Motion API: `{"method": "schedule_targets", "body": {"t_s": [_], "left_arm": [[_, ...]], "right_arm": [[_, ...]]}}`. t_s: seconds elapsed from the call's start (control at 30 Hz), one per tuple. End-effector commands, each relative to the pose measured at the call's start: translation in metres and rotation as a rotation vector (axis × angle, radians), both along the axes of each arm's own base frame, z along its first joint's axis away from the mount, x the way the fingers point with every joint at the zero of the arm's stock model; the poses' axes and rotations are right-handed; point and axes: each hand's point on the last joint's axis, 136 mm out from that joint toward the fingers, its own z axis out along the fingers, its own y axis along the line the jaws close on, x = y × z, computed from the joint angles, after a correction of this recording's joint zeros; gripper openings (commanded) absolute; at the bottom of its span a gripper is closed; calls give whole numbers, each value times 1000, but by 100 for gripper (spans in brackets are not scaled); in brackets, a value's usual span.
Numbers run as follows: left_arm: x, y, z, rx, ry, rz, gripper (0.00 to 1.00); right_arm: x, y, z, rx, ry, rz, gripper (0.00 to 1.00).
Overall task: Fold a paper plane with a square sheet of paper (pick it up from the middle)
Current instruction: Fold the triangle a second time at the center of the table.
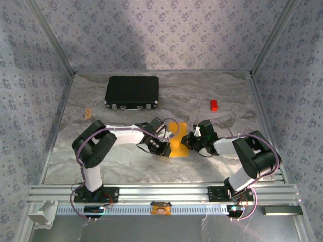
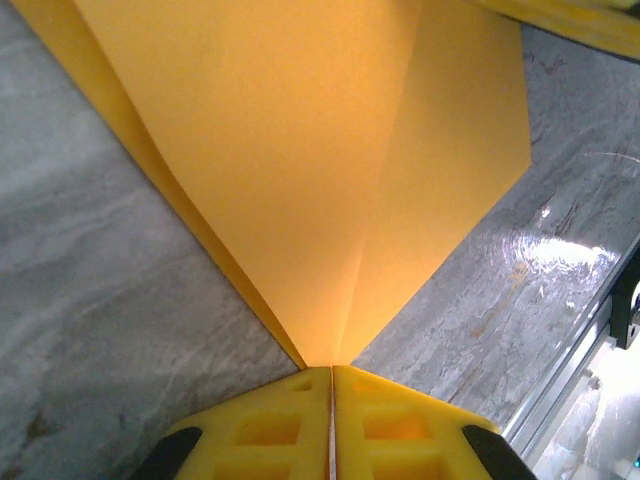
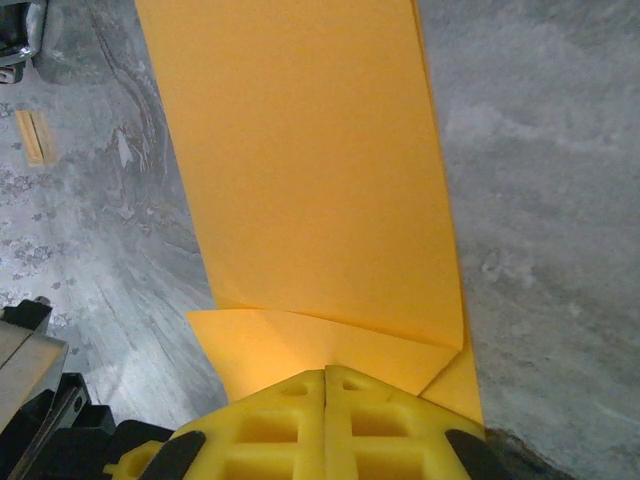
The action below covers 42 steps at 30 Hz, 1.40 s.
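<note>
At the middle of the table (image 1: 202, 91), partly folded paper (image 1: 177, 143) pinched from left by left gripper (image 2: 331, 372) and from right by right gripper (image 3: 326, 372), jaws pressed shut on it. Could tear or crease crooked through uneven pulling

Soft, even light falls from above; a paler patch brightens the patterned back wall (image 1: 166, 30). White glare streaks the glossy grey marbled tabletop (image 2: 560, 250). The bright orange-yellow paper sheet (image 2: 300, 150) looks saturated, its close edges soft.
</note>
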Motion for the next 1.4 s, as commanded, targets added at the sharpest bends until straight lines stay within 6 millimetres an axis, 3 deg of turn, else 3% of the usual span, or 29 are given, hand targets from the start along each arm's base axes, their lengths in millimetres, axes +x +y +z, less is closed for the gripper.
{"method": "schedule_targets", "body": {"t_s": [0.0,0.2,0.37,0.7,1.0,1.23,1.37], "left_arm": [[9,-5,28,-43,-79,6,8],[31,-20,40,-111,-87,56,8],[30,-30,26,-117,-37,45,10],[14,-3,-24,14,33,88,5],[14,3,-31,54,29,98,1],[15,3,-31,58,26,97,0],[14,6,-33,68,28,98,0]], "right_arm": [[-11,-19,-29,-99,91,-40,0],[-8,-19,-25,-101,80,-38,0],[-8,-18,-24,-96,78,-33,0],[-1,-3,5,-37,-10,16,2],[-22,18,16,-12,-36,69,2],[-23,15,-3,-24,10,84,2],[-19,-5,-13,-73,42,23,2]]}}
